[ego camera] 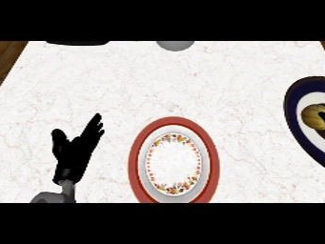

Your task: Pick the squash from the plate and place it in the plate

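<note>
Your left hand (77, 147) rests left of the red-rimmed plate (138, 157), fingers straight and spread, holding nothing. The squash (318, 117) lies on the dark blue plate (295, 102), far right of the red-rimmed plate.

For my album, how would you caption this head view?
Left hand rests open beside red-rimmed plate; squash waits on dark plate.

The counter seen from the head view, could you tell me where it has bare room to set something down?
The widest bare stretch of counter lies beyond the red-rimmed plate; another runs between it and the dark plate holding the squash. It is tighter between the open left hand and the red-rimmed plate.
</note>
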### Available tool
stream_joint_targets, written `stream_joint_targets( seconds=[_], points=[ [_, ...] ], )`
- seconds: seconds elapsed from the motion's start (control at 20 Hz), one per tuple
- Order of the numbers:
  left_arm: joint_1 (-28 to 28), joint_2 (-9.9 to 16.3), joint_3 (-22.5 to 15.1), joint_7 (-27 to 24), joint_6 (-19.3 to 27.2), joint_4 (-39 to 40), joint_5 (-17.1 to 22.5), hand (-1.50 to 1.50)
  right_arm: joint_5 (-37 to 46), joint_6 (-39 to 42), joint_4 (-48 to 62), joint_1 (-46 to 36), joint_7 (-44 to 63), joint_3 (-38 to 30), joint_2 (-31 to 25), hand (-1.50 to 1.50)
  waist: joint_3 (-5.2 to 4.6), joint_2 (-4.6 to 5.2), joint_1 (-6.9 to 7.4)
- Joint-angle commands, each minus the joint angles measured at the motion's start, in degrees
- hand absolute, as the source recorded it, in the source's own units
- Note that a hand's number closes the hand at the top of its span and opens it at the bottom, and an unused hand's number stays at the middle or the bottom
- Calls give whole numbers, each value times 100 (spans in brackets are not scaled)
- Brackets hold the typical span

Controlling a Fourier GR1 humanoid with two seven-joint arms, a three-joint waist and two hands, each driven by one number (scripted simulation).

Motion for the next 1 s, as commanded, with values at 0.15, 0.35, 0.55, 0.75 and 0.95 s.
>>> stream_joint_targets(
  seconds=[0.15, 0.35, 0.55, 0.75, 0.95],
  points=[
    [-73, -28, 18, 70, 33, -7, 3, 0, -1039, 1264, 1180, -488, -2206, -1031, 653, -150, 9, -11, -72],
    [76, 57, 86, 54, 64, 7, -27, 0, -1797, 2141, 1787, -664, -3092, -1915, 700, -150, -5, -29, -126],
    [-22, -32, 88, -72, 69, 213, -64, 0, -2150, 3309, 2970, -702, -3665, -2435, 450, -150, -37, -41, -191],
    [300, 35, 37, -307, -59, 152, -100, 0, -2321, 4758, 3729, -641, -3800, -2606, -1, -150, -35, -41, -152],
    [-12, 187, 300, 39, -93, 29, 88, 0, -2171, 5862, 4347, -344, -4494, -2599, -131, -150, -34, -56, -202]
  ],
)
